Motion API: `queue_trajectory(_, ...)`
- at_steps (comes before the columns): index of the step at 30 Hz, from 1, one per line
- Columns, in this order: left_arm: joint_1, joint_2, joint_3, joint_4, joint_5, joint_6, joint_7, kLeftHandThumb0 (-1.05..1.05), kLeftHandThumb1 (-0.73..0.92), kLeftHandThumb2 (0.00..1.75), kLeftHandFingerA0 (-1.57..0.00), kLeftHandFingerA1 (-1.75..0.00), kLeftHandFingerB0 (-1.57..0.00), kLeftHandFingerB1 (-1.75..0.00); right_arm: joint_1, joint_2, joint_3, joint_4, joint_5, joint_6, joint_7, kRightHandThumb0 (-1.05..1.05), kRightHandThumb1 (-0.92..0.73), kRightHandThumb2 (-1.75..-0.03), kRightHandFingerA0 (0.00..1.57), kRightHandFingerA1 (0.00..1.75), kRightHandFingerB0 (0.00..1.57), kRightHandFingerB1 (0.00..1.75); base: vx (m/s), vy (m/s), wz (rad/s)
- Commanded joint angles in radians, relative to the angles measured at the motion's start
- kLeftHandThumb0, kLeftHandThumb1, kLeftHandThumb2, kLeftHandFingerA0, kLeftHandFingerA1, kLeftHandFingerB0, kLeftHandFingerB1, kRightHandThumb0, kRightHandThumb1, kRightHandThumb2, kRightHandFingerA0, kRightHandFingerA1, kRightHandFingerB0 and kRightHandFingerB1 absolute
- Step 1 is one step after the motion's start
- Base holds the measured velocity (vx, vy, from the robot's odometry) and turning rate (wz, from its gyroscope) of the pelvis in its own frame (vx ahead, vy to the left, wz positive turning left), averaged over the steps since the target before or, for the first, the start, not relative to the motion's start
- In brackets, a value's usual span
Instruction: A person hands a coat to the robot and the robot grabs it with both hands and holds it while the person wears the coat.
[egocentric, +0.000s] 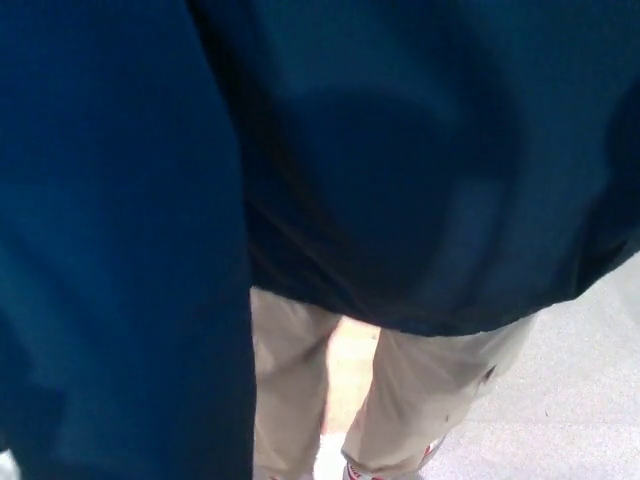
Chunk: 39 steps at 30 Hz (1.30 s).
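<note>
Coat filling view (dark blue), khaki-trousered legs below, robot hands unseen

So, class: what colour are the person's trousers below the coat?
Beige, or light khaki; the trousers show best in the head view.
</note>
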<state>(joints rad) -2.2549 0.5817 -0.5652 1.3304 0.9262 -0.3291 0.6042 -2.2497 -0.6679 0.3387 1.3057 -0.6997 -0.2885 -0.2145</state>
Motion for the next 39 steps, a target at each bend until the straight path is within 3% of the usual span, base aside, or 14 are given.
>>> queue_trajectory(1,-0.006,0.064,0.007,0.018,0.001,0.049,0.025,-0.39,0.78,0.64,-0.97,-1.75,-0.74,-1.69,0.000,-0.057,-0.008,0.013,0.003,0.048,-0.009,-0.33,-0.79,-0.64,0.96,1.75,0.79,1.53,0.00,0.000,0.00)
queue_trajectory(9,-0.004,0.061,0.008,0.019,-0.002,0.054,0.023,-0.39,0.79,0.64,-0.97,-1.75,-0.77,-1.70,0.003,-0.060,-0.004,0.013,-0.001,0.048,-0.007,-0.32,-0.79,-0.64,0.96,1.75,0.82,1.47,0.00,0.000,0.00)
queue_trajectory(17,-0.001,0.060,0.011,0.018,-0.006,0.057,0.020,-0.37,0.78,0.64,-0.97,-1.75,-0.74,-1.72,0.005,-0.064,-0.001,0.013,-0.003,0.045,-0.007,-0.33,-0.79,-0.64,0.96,1.75,0.81,1.52,0.00,0.000,0.00)
queue_trajectory(24,-0.003,0.064,0.007,0.019,-0.001,0.056,0.015,-0.39,0.80,0.65,-0.97,-1.75,-0.75,-1.70,0.004,-0.064,0.007,0.013,-0.008,0.046,-0.006,-0.34,-0.78,-0.67,0.95,1.75,0.85,1.43,0.00,0.000,0.00)
queue_trajectory(34,-0.001,0.067,0.012,0.018,-0.006,0.051,0.006,-0.38,0.79,0.64,-0.97,-1.75,-0.75,-1.69,0.007,-0.059,0.004,0.013,-0.003,0.043,-0.005,-0.33,-0.79,-0.64,0.95,1.75,0.80,1.54,0.00,0.000,0.00)
queue_trajectory(38,0.003,0.064,0.020,0.016,-0.013,0.049,0.006,-0.37,0.82,0.65,-1.00,-1.75,-0.77,-1.71,0.004,-0.061,0.014,0.014,-0.013,0.043,-0.006,-0.36,-0.77,-0.66,0.92,1.72,0.87,1.42,0.00,0.000,0.00)
queue_trajectory(39,0.003,0.064,0.020,0.016,-0.013,0.048,0.005,-0.38,0.82,0.65,-0.99,-1.75,-0.77,-1.69,0.003,-0.060,0.016,0.015,-0.015,0.051,0.000,-0.41,-0.76,-0.67,0.92,1.60,0.86,1.20,0.00,0.000,0.00)
